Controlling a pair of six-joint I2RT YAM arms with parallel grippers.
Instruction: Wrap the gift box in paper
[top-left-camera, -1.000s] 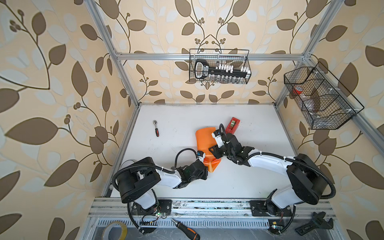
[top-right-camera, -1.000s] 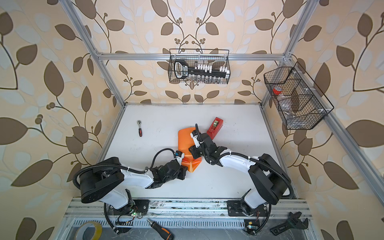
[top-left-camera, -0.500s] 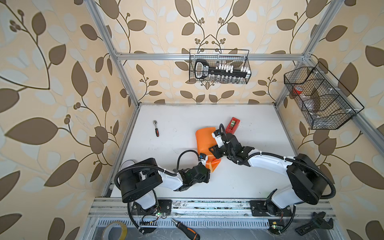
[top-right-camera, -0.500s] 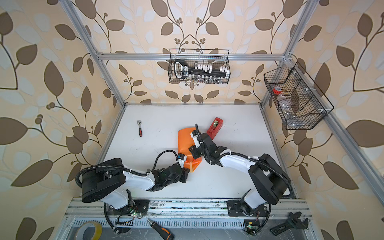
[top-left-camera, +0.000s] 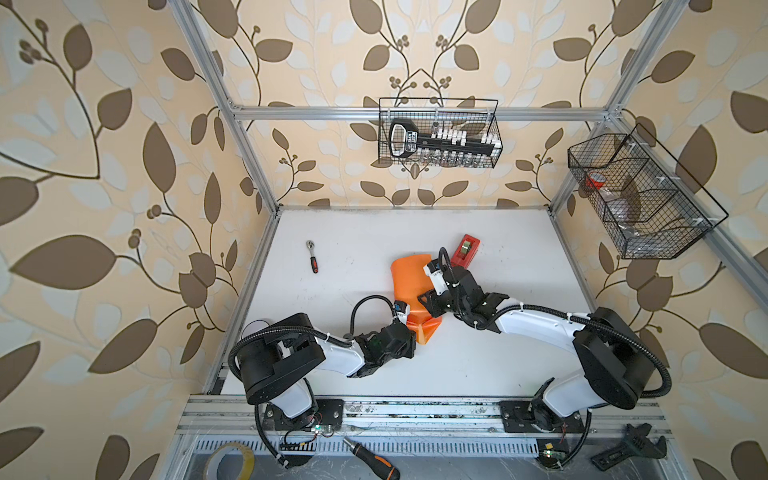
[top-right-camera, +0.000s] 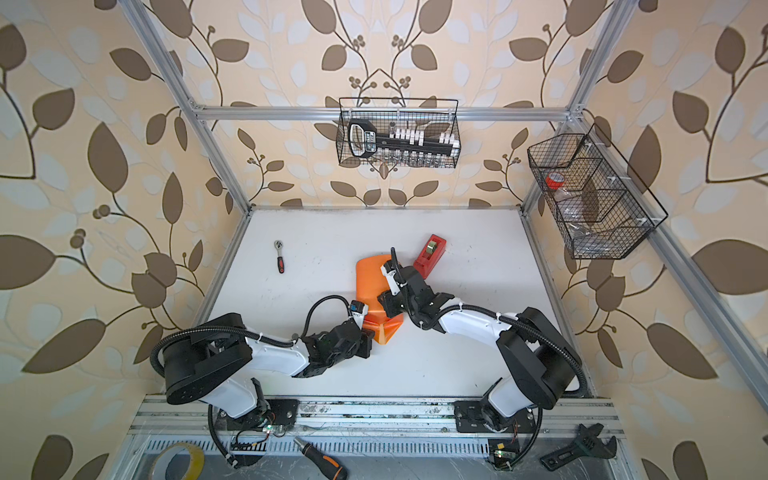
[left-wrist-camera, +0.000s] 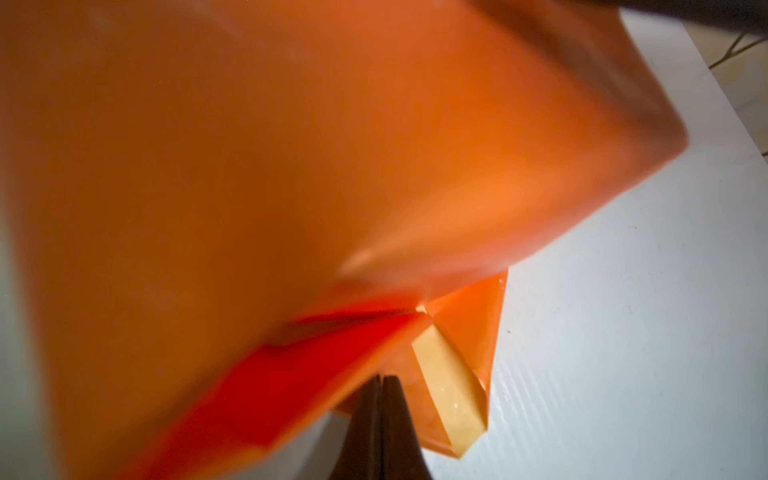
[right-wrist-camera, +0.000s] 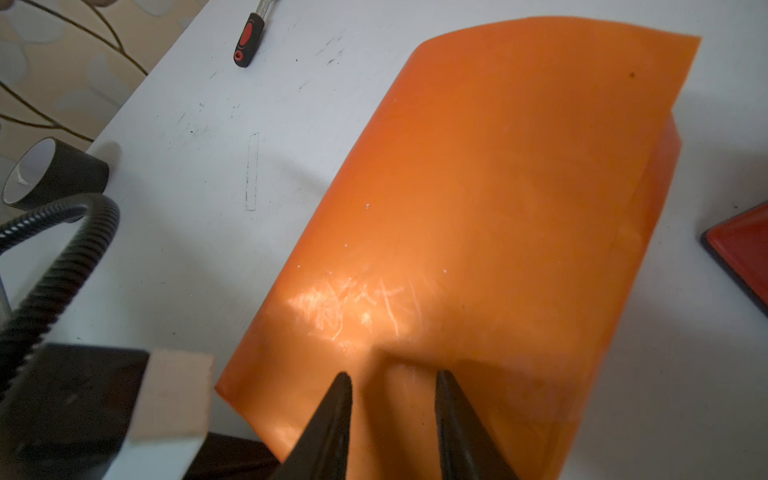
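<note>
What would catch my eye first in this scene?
The bright orange paper, curled up in the middle of the white table. Two robot arms meet at it: the left hand is closed at its folded near end, and the right hand is open above it. A red tape dispenser sits just behind.

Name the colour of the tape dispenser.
Red; the tape dispenser shows best in a top view.

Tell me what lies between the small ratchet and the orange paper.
Nothing: only bare white table separates the ratchet from the paper, in both top views and the right wrist view.
</note>
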